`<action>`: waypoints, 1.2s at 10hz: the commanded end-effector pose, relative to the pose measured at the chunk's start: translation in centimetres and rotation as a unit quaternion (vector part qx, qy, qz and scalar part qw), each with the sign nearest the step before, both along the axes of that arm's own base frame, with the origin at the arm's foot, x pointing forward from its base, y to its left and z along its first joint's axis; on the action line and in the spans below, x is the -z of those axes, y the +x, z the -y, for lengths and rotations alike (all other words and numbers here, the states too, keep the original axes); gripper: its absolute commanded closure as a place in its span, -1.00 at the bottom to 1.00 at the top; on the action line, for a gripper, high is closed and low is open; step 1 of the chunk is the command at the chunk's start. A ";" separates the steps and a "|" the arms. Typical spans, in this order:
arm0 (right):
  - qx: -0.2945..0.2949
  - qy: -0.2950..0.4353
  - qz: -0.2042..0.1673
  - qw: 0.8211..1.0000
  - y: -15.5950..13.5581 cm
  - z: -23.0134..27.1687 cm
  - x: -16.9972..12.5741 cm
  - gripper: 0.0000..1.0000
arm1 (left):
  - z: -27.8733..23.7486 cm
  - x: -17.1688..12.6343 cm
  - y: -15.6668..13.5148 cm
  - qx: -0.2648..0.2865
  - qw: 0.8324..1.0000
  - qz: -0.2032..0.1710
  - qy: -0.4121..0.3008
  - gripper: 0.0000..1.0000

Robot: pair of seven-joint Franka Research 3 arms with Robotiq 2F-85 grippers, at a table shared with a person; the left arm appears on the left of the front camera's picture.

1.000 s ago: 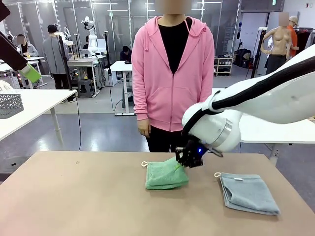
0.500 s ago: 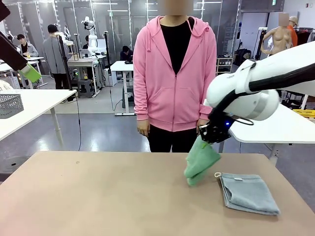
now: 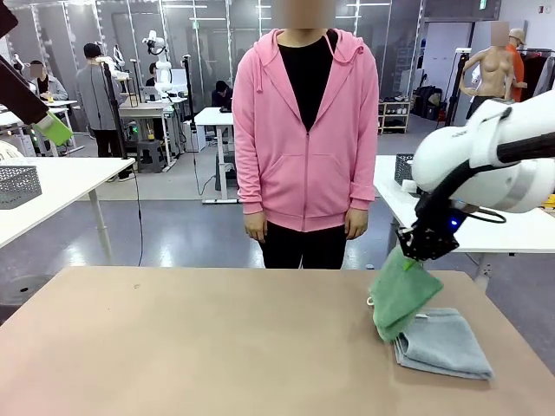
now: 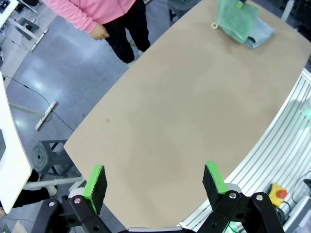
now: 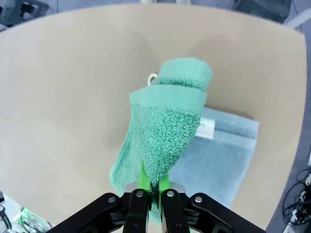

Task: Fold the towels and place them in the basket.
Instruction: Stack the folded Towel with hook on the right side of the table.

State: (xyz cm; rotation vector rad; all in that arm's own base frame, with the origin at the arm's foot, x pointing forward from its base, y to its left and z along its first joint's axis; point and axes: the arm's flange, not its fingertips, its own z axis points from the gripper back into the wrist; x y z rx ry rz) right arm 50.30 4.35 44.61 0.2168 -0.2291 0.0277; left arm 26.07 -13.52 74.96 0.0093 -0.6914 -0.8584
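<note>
The brown table (image 3: 173, 347) is being faced by a person in a pink hoodie (image 3: 305, 130) at its far side. The blue-grey towel (image 3: 442, 342) is lying folded on the table, near the right edge. Over it, the green towel (image 3: 401, 295) is being held up, hanging, pinched by the clenched right gripper (image 3: 422, 245). The left gripper (image 4: 154, 182) is being kept spread wide above the table, grasping nothing.

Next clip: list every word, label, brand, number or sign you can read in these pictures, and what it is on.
No text can be read in any view.
White tag on the blue-grey towel: any print is too small to read.
Green towel, held by the right gripper: no label shows.
Background, front view: a small green sign high on the far wall, too small to read.
</note>
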 end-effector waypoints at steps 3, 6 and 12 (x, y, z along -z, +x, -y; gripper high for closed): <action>-0.006 -0.004 -0.029 1.000 -2.4 5.2 2.6 0.85 | 0.1 0.0 -0.1 0.000 1.000 -0.001 -0.002 -1.00; 0.022 -0.055 -0.062 0.996 -0.9 6.6 5.4 0.85 | 0.1 0.0 -0.1 0.000 1.000 -0.001 -0.002 -1.00; 0.044 -0.148 -0.100 0.983 -1.8 6.0 6.3 -0.86 | 0.1 0.0 -0.1 0.000 1.000 -0.001 -0.002 -1.00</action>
